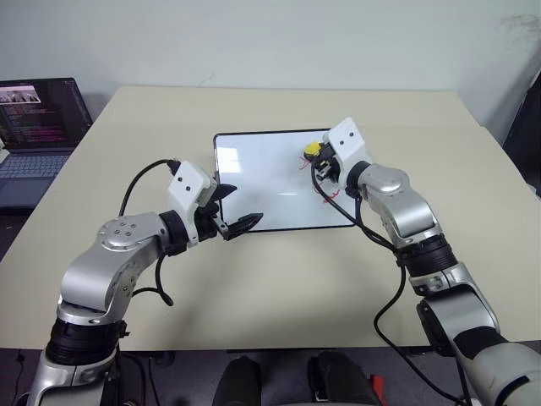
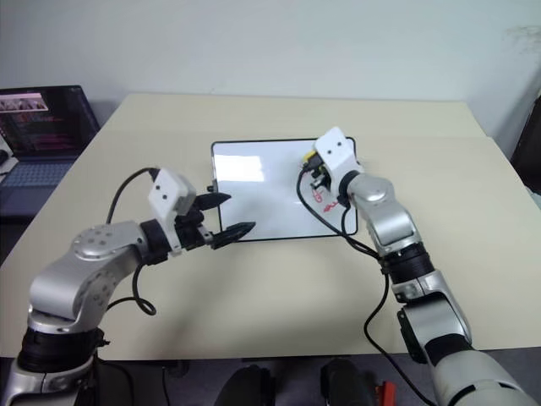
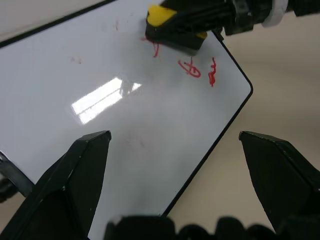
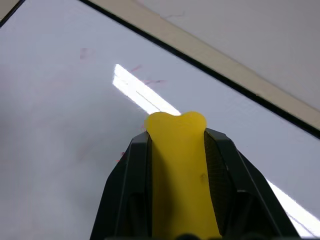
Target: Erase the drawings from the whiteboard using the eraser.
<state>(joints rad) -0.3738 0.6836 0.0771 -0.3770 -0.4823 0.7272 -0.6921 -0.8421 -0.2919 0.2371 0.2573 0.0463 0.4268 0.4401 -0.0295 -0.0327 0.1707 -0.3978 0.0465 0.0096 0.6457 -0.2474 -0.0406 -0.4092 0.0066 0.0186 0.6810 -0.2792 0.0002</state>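
While clamped in the right gripper (image 4: pixel 176 165), eraser (image 4: pixel 178 170) over whiteboard (image 1: pixel 262 182); left gripper (image 3: pixel 175 165) spread

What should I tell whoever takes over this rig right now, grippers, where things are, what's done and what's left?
Right gripper: shut on the eraser, held over the whiteboard's right part, next to the drawings.
Left gripper: open, empty, at the board's left near edge, fingers either side of that corner.
Whiteboard: flat on the table, mid-table.
Done: eraser picked up and brought to the marks; most of the board looks white, with faint pinkish traces.
Left: red scribbles remain near the right edge; wipe them, then the faint traces. Whether the eraser touches the board, I can't tell.
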